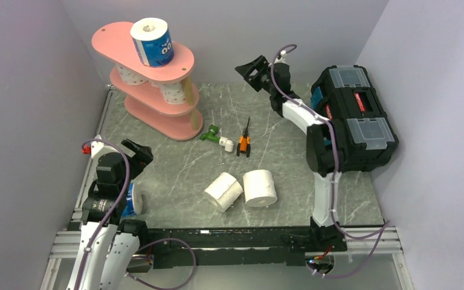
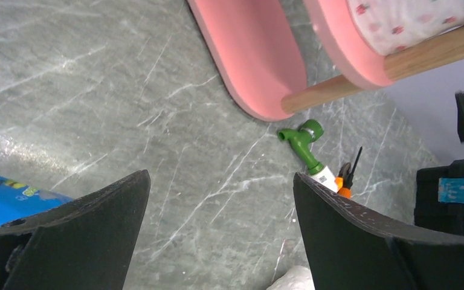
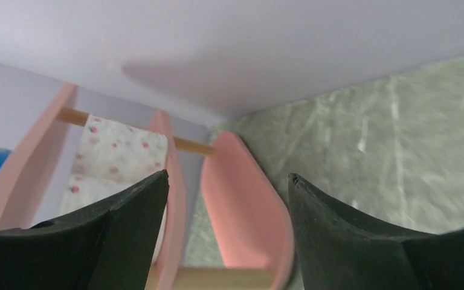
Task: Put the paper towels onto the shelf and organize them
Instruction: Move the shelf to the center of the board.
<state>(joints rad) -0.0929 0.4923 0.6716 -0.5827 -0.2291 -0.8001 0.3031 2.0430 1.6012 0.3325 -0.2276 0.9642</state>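
Note:
The pink shelf [image 1: 157, 118] stands at the back left. A blue-wrapped paper towel roll [image 1: 152, 41] sits on its top board. Two pink-dotted rolls [image 1: 172, 92] sit on the middle board, and the bottom board [image 2: 254, 54] is bare. Two plain white rolls [image 1: 223, 191] lie on the table in front. Another blue-wrapped roll [image 1: 132, 199] lies against the left arm. My left gripper [image 1: 138, 154] is open above the table with nothing between its fingers [image 2: 338, 229]. My right gripper [image 1: 254, 69] is raised near the back wall, open and facing the shelf [image 3: 244, 199], with nothing in it.
A black toolbox [image 1: 353, 118] fills the right side beside the right arm. A green-and-white tool [image 1: 217, 136] and orange pliers [image 1: 243, 144] lie mid-table right of the shelf. Walls close in at the back and both sides.

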